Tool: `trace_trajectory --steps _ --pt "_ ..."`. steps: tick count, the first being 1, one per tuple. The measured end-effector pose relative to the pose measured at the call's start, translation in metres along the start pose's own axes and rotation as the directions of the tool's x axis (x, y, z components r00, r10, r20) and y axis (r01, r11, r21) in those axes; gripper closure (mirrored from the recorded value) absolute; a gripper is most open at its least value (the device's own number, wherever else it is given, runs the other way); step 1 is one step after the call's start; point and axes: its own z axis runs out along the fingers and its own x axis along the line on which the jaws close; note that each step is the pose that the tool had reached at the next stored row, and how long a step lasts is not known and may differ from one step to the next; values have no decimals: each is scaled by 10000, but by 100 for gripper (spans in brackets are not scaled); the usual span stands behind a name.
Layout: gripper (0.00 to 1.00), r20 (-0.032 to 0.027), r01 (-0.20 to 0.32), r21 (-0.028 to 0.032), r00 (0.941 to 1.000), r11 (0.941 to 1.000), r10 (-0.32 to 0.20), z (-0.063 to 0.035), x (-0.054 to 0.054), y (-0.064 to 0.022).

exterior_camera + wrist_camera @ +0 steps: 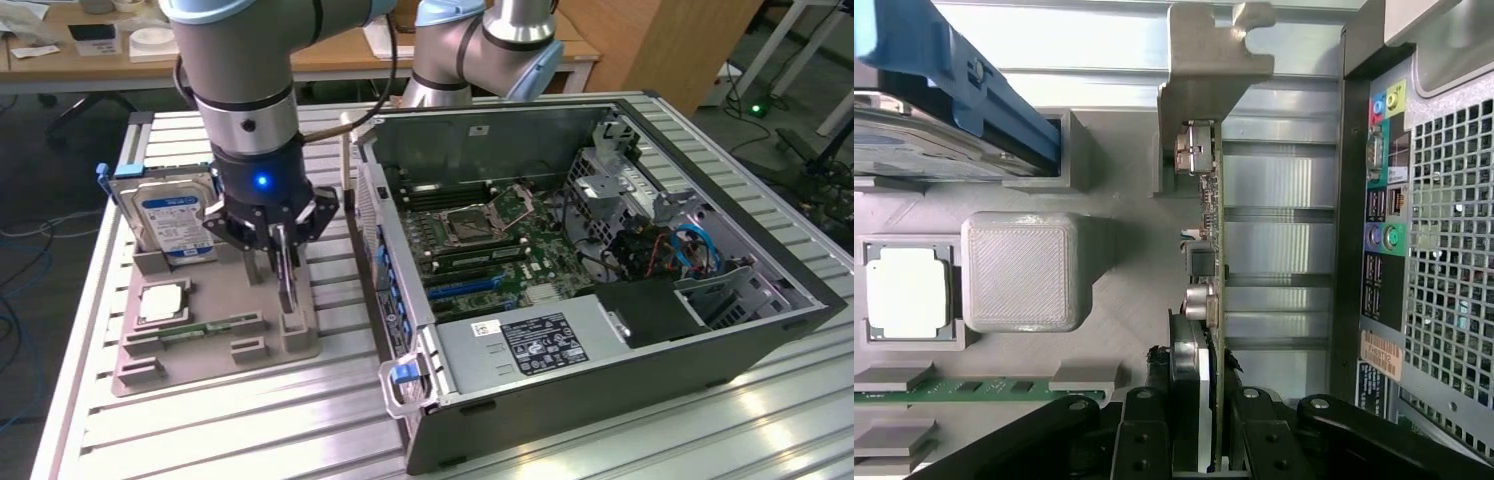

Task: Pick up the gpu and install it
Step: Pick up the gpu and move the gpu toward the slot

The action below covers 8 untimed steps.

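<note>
A: A slatted metal surface [200,420] in a workshop, with wooden desks behind. What sits on it?

B: A grey moulded tray [200,355] towards the exterior view's left, and an open computer case [747,330] just beside it on the right.

A: And the gpu?

B: The gpu [286,285] stands on its long edge along the tray's edge nearest the case, upright. From the wrist it shows edge-on [1212,250], its silvery bracket at the end away from the claw.

A: The claw?

B: The claw [278,235] comes straight down over the card and is clenched on the gpu, one finger on each face [1199,400]. I cannot tell whether the card's lower edge is seated in its slot.

A: Anything else on the tray?

B: A hard drive [174,215] upright at the far corner, a processor chip [160,302] lying flat, and a green memory stick [214,325] near the front edge
</note>
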Motion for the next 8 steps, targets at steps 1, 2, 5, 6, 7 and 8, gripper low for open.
trace_trajectory --steps 1,2,5,6,7,8 --pt "72 0 0 0 10000 10000 0 -8 0 0" --pt "72 0 1 0 10000 10000 -1 -15 -1 0" --pt "72 3 0 -2 10000 10000 0 -27 -1 1" --pt "72 2 0 -2 10000 10000 0 -31 -1 1" --pt "72 -1 0 1 10000 10000 0 -39 -1 1" --pt "72 0 0 -1 10000 10000 0 -46 -1 1"
